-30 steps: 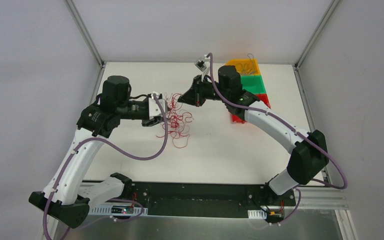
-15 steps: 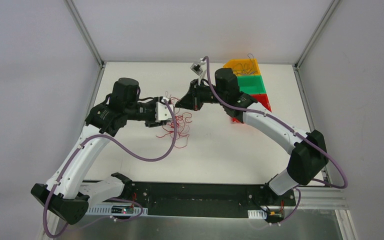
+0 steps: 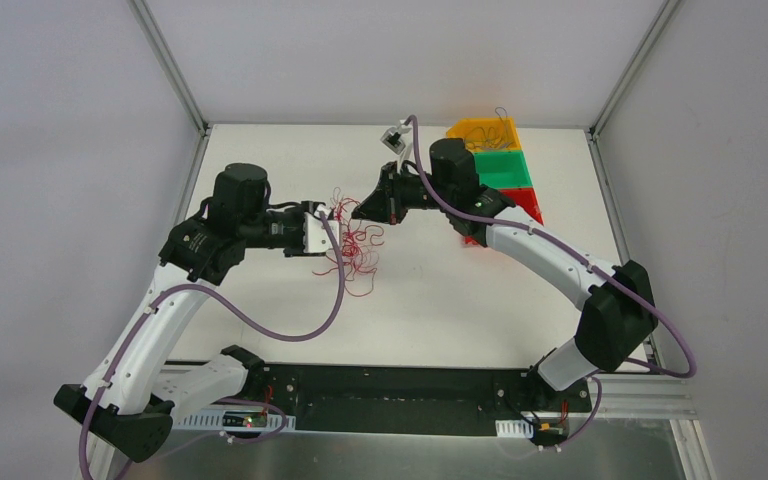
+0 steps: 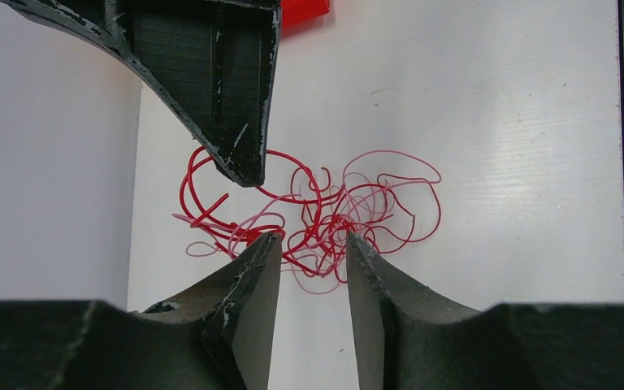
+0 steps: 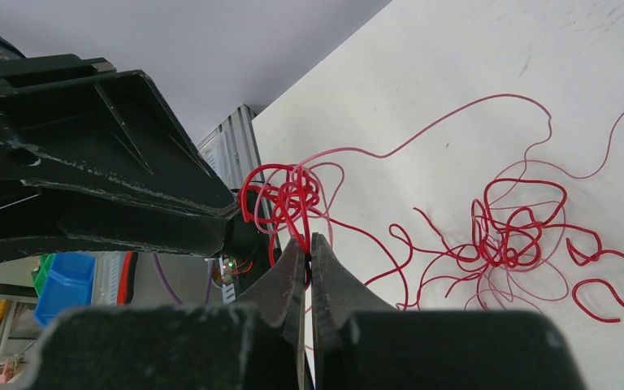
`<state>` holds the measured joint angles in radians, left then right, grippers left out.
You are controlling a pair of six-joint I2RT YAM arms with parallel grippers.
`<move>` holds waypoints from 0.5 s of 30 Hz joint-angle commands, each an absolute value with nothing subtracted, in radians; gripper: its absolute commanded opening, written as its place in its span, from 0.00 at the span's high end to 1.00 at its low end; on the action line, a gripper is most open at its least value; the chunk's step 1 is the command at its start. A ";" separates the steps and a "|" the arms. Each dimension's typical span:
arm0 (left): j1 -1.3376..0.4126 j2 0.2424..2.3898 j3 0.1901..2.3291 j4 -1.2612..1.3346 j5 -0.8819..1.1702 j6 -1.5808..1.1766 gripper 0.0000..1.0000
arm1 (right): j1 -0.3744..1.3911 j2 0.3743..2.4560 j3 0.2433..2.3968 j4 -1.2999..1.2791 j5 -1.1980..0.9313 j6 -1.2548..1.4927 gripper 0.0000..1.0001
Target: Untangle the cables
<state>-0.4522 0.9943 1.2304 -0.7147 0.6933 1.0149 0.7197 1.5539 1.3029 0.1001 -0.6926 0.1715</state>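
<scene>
While the right gripper is pinching its jaws shut on a strand of the cables, a small red knot is bunching just beyond its tip, and the rest is lying loosely tangled on the white table, near its centre. The left gripper is hovering just left of the tangle, its jaws standing narrowly apart and gripping nothing visible.

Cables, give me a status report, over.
Right fingers shut, pinching a red strand. Left fingers open over the cables, gripping nothing. Tangle knotted, mostly lying on the table. Both arms crowd close together.
</scene>
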 commanded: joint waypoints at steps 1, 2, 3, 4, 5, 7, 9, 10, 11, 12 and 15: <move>-0.460 0.990 1.221 -0.698 0.704 1.080 0.64 | 0.726 1.502 1.300 0.123 -0.721 0.168 1.00; -0.460 0.993 1.223 -0.698 0.703 1.086 0.64 | 0.726 1.501 1.299 0.121 -0.721 0.167 1.00; -0.460 0.997 1.230 -0.697 0.703 1.086 0.64 | 0.726 1.500 1.297 0.118 -0.721 0.165 1.00; -0.460 1.002 1.241 -0.696 0.704 1.084 0.64 | 0.726 1.500 1.293 0.116 -0.720 0.164 1.00; -0.460 1.008 1.254 -0.696 0.705 1.081 0.64 | 0.726 1.499 1.289 0.115 -0.717 0.163 1.00; -0.460 1.011 1.277 -0.696 0.719 1.077 0.63 | 0.728 1.498 1.278 0.111 -0.715 0.158 1.00; -0.460 1.009 1.291 -0.696 0.738 1.071 0.63 | 0.727 1.500 1.269 0.109 -0.705 0.149 1.00; -0.460 1.009 1.292 -0.696 0.744 1.067 0.63 | 0.728 1.499 1.266 0.109 -0.703 0.146 1.00; -0.460 1.007 1.291 -0.696 0.747 1.067 0.64 | 0.728 1.499 1.263 0.109 -0.702 0.144 1.00; -0.460 1.005 1.288 -0.696 0.747 1.071 0.64 | 0.727 1.499 1.261 0.108 -0.702 0.144 1.00; -0.460 1.004 1.284 -0.696 0.750 1.073 0.64 | 0.728 1.498 1.255 0.108 -0.702 0.143 1.00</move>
